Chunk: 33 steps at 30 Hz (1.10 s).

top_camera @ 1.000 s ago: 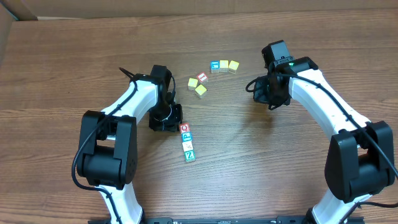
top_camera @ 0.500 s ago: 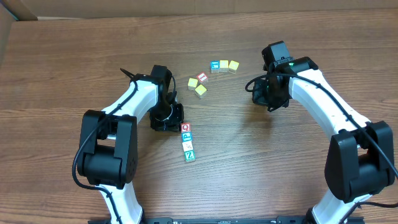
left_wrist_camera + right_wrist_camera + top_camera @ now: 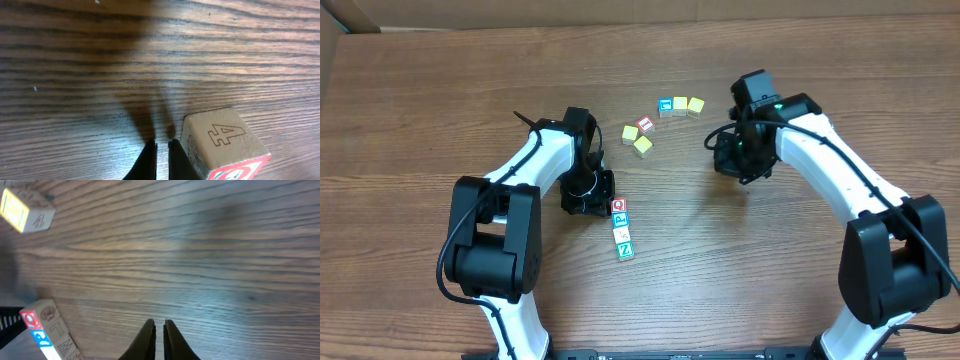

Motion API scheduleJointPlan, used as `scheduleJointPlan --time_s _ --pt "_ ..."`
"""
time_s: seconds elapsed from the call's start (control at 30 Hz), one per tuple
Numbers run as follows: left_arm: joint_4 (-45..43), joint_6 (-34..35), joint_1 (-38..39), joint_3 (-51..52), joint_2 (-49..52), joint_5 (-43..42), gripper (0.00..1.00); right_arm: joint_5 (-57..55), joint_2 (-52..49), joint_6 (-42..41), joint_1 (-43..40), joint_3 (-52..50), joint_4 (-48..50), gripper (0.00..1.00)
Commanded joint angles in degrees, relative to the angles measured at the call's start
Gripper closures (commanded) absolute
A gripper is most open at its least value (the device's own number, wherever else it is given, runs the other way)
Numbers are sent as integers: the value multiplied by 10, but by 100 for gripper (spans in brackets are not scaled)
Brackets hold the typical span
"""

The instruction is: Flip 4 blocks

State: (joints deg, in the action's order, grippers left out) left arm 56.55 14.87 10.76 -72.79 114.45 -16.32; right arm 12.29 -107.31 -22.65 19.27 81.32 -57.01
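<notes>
The wood-grain table (image 3: 740, 270) carries both arms. The left arm bends low with its wrist tipped at the surface, while the right arm hangs well apart from the work. The four blocks (image 3: 621, 227) form one short row, its long axis running from the left gripper (image 3: 161, 149) back toward the robot. The Q block (image 3: 225, 147), the row's near end, sits just beside those closed, empty jaws. The right gripper (image 3: 159, 328) is likewise pinched on nothing.
</notes>
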Motion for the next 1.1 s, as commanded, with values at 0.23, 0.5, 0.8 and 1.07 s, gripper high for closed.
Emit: scheduleJointPlan --time_s 0.23,0.5,0.8,1.07 --pt "-32 24 1 -6 10 6 96 15 14 4 10 0 2 91" --pt "-33 49 2 -6 11 23 96 15 14 4 10 0 3 91" --pt "-22 49 2 -5 11 12 96 16 14 4 10 0 -3 91" --pt "-13 56 2 -5 11 12 96 24 14 4 10 0 -17 90"
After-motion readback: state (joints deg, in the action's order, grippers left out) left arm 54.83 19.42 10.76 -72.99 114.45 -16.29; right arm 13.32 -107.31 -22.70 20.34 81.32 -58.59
